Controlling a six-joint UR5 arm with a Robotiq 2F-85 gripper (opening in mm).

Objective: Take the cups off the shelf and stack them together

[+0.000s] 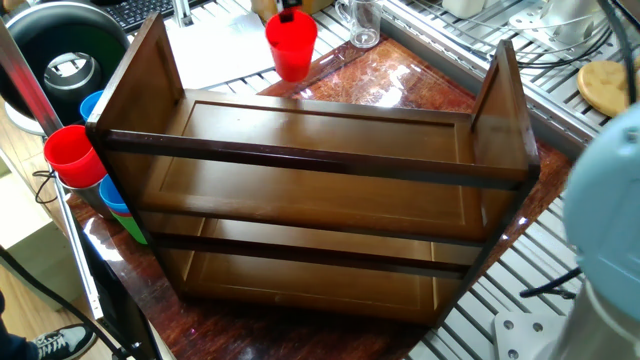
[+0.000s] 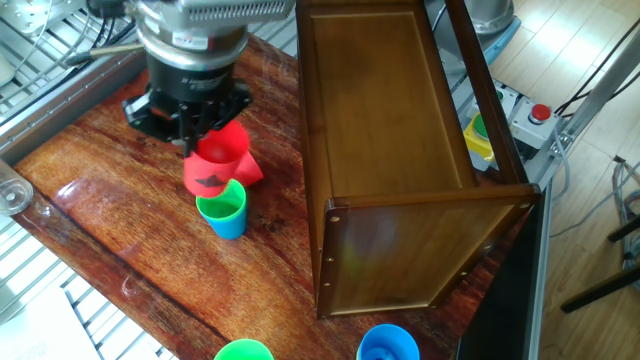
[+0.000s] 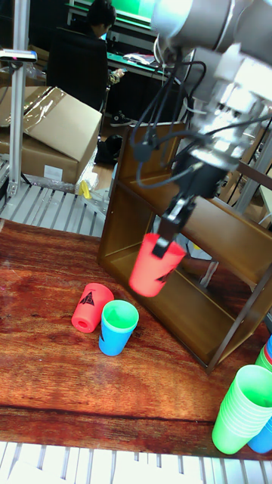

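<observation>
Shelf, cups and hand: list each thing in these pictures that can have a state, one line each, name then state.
Hand: shut on the held red cup, in the air.
Held red cup: lifted, tilted, off the shelf.
Shelf: upright, no cups on the tiers.
Lying red cup: on its side on the table.
Green-in-blue stack: nested, upright, beside the lying red cup.

A clear glass mug (image 1: 362, 22) is seen behind the table (image 2: 120, 220), a wooden disc (image 1: 606, 86) on the metal rack, and cardboard boxes (image 3: 57, 125), possibly taped.

Held cup (image 2: 213, 168) seemingly above stacked cups (image 2: 224, 208)
</observation>
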